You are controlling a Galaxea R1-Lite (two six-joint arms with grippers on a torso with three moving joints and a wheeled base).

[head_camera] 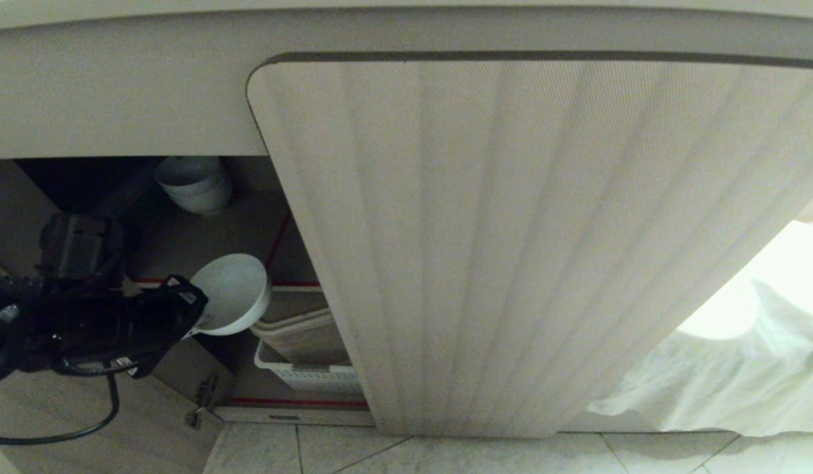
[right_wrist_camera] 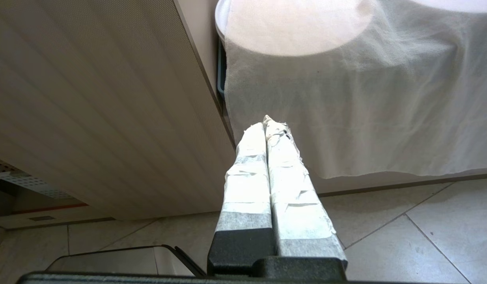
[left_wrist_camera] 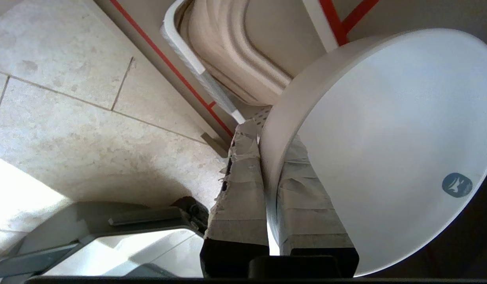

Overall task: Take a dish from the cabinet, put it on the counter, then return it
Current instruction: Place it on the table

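My left gripper (head_camera: 197, 309) is shut on the rim of the dish (head_camera: 234, 291), a small plain white bowl. It holds the bowl tipped on its side in front of the open left bay of the cabinet (head_camera: 511, 250), at the front edge of the upper shelf. In the left wrist view the taped fingers (left_wrist_camera: 237, 189) pinch the bowl's wall, one on each side, and the dish (left_wrist_camera: 385, 138) carries a small blue mark. My right gripper (right_wrist_camera: 267, 124) is shut on nothing, low by the closed fluted door (right_wrist_camera: 89, 98). The counter's top is out of view.
More white bowls (head_camera: 194, 184) are stacked on the upper red-edged shelf. A white perforated basket (head_camera: 307, 372) with beige trays sits on the lower shelf under the dish. The opened door (head_camera: 83, 428) swings out at the lower left. A white cloth (head_camera: 742, 349) hangs at the right above the tiled floor.
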